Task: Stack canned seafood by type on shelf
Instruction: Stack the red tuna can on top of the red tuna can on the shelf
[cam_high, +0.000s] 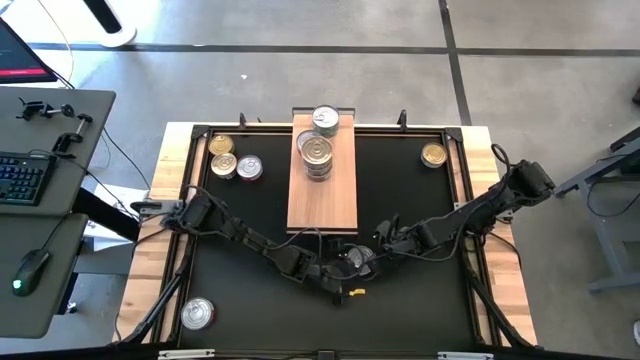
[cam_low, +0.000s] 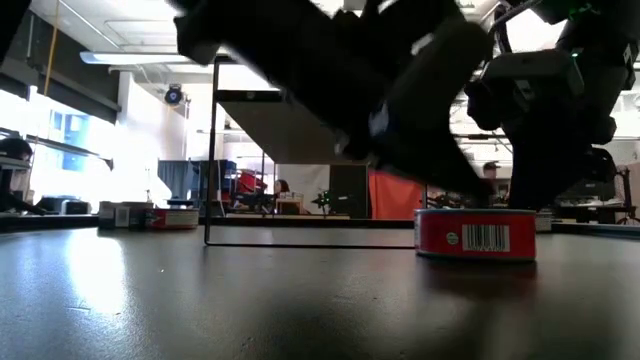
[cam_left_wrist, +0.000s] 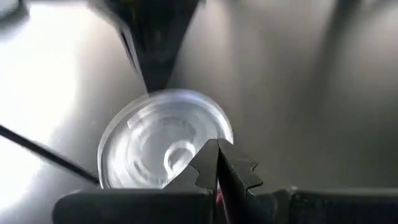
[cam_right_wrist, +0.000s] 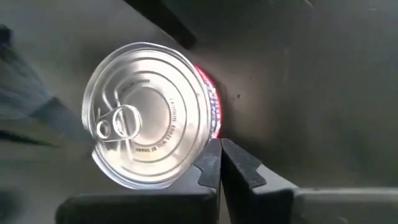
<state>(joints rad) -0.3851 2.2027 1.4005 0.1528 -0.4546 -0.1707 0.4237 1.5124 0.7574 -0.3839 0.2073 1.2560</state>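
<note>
Black matting covers the table (cam_high: 470, 300) under my rig, with a desk and keyboard (cam_high: 22, 178) off its left side.

Going left to right from the high view: one silver-lidded tin (cam_high: 197, 314) lies alone at the near left corner of the mat. At the far left corner I count three loose tins (cam_high: 232, 160), gold and silver lids, close together. None of these four are on the shelf yet.

My left gripper (cam_left_wrist: 217, 163) sits near the middle of the mat, its fingers pressed together and holding nothing, right beside the red-labelled tin (cam_right_wrist: 149, 115). Whether it touches the rim I cannot tell.

At centre, the shelf (cam_high: 322, 200) runs away from me. On its far half stands a stack of tins (cam_high: 317, 155), with another tin (cam_high: 325, 119) behind it at the far end. How many tins the stack holds I cannot tell.

My right gripper (cam_right_wrist: 220, 158) faces the same red-labelled tin from the other side, fingers likewise pressed together, empty, at the tin's edge. The low view shows that tin flat on the mat, not lifted.

One gold-lidded tin (cam_high: 434, 155) waits at the far right corner.

Judgement: stacking is begun but well short of done; six tins by my count remain off the shelf
</note>
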